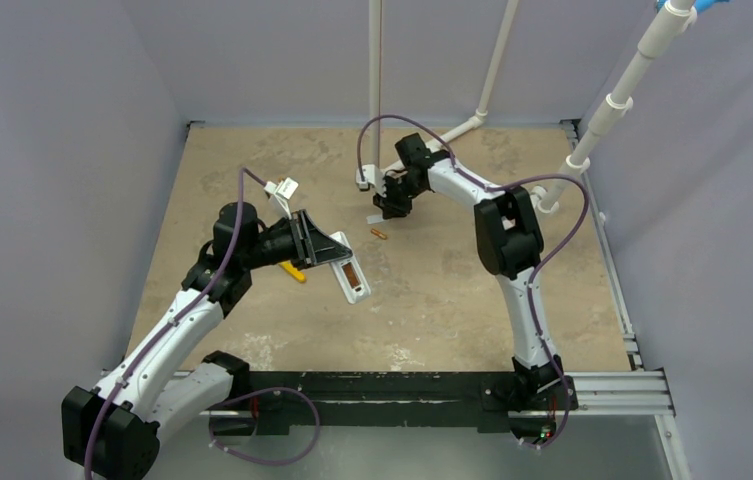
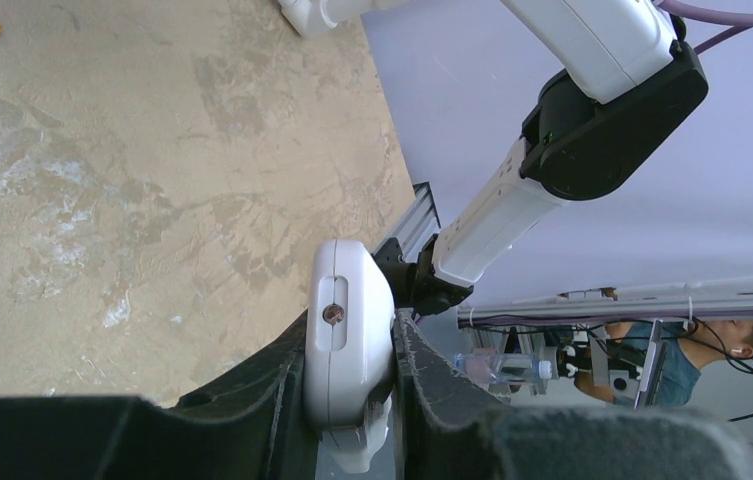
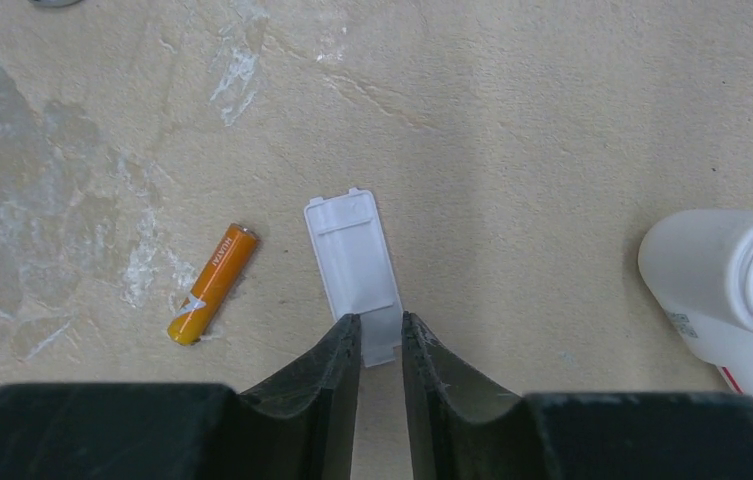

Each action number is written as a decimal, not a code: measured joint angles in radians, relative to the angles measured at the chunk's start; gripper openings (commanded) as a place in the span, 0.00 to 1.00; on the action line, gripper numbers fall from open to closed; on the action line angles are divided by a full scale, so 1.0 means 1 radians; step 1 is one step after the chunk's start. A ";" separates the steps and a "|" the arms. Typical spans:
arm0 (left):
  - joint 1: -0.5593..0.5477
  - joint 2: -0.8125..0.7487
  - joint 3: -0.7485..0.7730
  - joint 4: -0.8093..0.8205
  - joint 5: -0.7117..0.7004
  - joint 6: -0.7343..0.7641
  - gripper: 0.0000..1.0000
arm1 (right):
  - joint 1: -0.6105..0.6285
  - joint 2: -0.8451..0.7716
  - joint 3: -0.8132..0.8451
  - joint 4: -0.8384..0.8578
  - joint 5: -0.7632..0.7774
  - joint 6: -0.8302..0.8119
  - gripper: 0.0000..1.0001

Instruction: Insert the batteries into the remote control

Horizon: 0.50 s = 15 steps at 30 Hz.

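While clamping the remote [image 2: 347, 300] by its long edges in the left gripper [image 1: 322, 247], holding it off the table [image 1: 432, 300], seated battery [image 1: 351, 273] in recess. Right gripper [image 3: 380, 345] narrow, pinching near end of cover plate [image 3: 352, 250]. Loose battery [image 3: 210, 285] just left, not touching. Pipe fitting well right. Bare table past cover plate's far edge.

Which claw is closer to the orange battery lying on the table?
Right. The right gripper is just beside the battery, at the cover plate; the left gripper, holding the remote control, is farther off.
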 measured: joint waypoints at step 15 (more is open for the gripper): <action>0.001 0.007 0.000 0.002 0.001 0.000 0.00 | 0.012 -0.082 -0.113 -0.011 0.050 0.035 0.00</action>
